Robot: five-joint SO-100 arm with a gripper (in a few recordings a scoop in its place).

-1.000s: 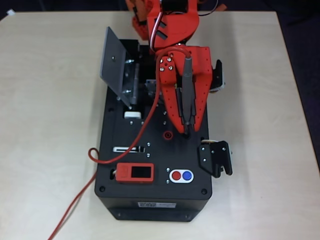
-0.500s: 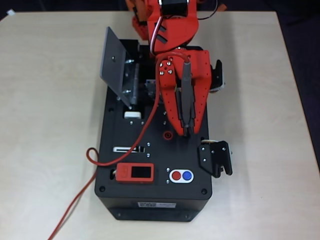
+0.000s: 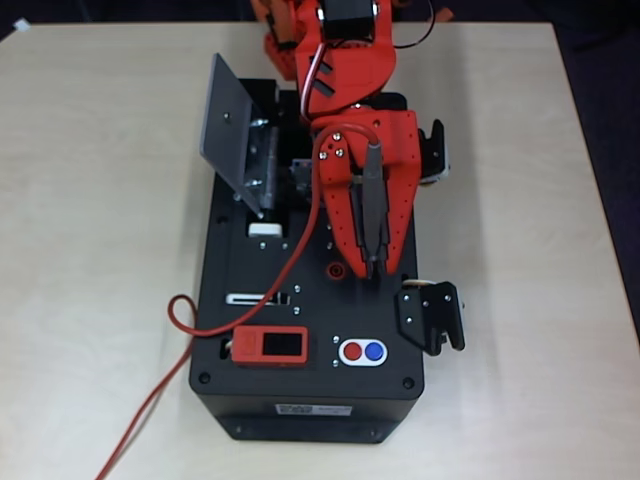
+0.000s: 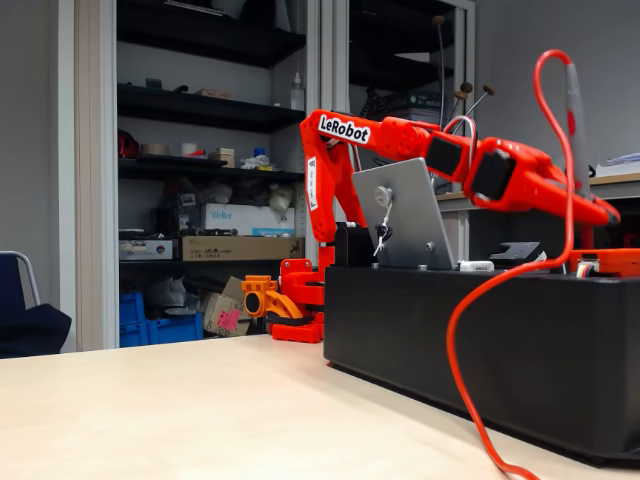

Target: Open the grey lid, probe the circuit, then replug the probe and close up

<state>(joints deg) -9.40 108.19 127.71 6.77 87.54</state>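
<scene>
The grey lid (image 3: 228, 123) (image 4: 401, 216) stands tilted open at the back left of the black box (image 3: 250, 400) (image 4: 480, 340). Under it, the circuit (image 3: 272, 182) shows silvery contacts in its recess. My red gripper (image 3: 370, 264) (image 4: 598, 210) is shut on the probe (image 3: 373, 205) (image 4: 575, 95), a slim grey rod. In the overhead view the rod's dark tip points down the picture, just right of the red round socket (image 3: 337, 268). The probe's red cable (image 3: 296, 245) (image 4: 470, 340) arcs from its top, crosses the box and runs off the table's front left.
A red device with a black screen (image 3: 268, 345) and red and blue buttons (image 3: 362, 351) sit on the box's near end. A black bracket (image 3: 431, 316) juts from its right side. A white block (image 3: 265, 230) lies below the recess. Shelves (image 4: 200, 110) fill the background.
My gripper with the probe has come down slightly. The cable's loop on the table has slid a little left.
</scene>
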